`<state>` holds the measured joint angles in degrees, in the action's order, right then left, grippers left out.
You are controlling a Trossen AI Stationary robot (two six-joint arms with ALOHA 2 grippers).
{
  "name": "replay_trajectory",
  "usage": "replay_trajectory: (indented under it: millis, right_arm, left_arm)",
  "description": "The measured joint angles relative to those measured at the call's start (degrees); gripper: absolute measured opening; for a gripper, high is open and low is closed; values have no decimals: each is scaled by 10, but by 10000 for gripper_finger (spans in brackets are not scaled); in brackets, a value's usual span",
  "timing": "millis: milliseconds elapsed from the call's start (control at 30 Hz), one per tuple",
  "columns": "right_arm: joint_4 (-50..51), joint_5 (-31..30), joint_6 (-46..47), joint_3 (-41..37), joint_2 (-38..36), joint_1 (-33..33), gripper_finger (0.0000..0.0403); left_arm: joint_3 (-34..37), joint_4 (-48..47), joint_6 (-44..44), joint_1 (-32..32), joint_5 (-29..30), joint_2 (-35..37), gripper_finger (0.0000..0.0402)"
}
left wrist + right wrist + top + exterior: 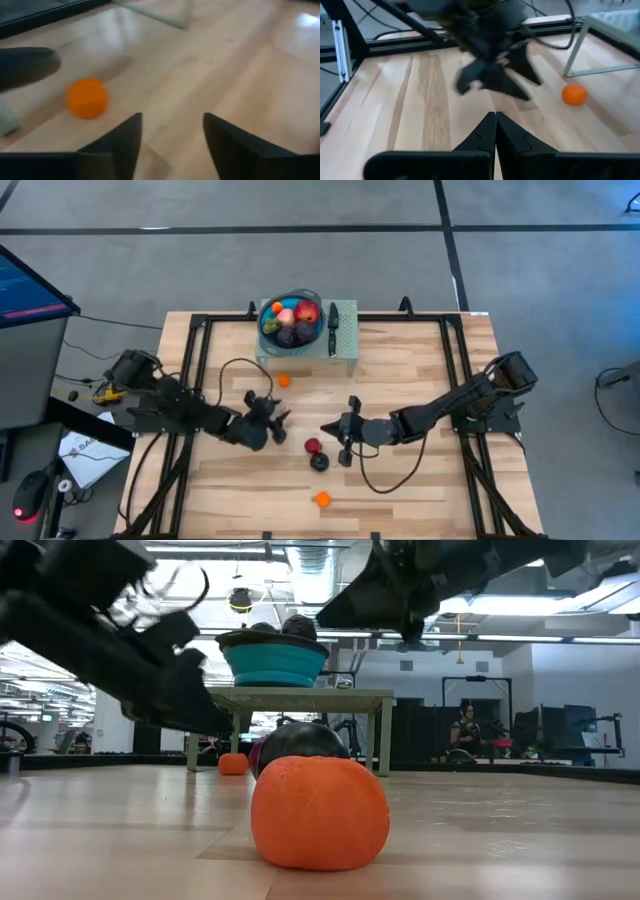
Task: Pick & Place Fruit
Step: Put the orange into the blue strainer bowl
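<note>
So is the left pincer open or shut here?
Open: the left pincer shows bare table between its fingers, holding nothing.

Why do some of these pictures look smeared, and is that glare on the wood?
Left wrist view: the orange fruit and the table look soft and streaked, like motion blur, with a pale sheen at one corner. Right wrist view: the left gripper is smeared. Low view: the nearest orange fruit looms large while ceiling lights glare behind. High view: evenly lit, fairly crisp.
</note>
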<state>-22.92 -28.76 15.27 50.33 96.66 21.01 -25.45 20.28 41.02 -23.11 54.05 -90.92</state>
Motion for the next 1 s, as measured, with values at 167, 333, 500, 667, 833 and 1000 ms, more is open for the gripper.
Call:
replay_trajectory:
  millis: [167, 333, 500, 667, 833, 1000]
  right_arm:
    - [-37, 1, -1, 0, 21, 0, 1]
    - [-37, 2, -7, 0, 20, 0, 1]
    - [-35, 2, -17, 0, 19, 1, 1]
    - [-33, 2, -18, 0, 19, 1, 1]
    - [-33, 2, -19, 0, 19, 1, 1]
    - [-33, 2, -19, 0, 19, 2, 1]
  left_arm:
    - [0, 39, 58, 58, 16, -43, 261]
    - [-12, 44, 72, 97, 17, -60, 274]
    - [-24, 45, 73, 120, 41, -59, 269]
    - [-26, 43, 75, 145, 36, -59, 269]
    - [-26, 41, 75, 165, 35, -60, 269]
    - [-26, 40, 75, 178, 9, -76, 269]
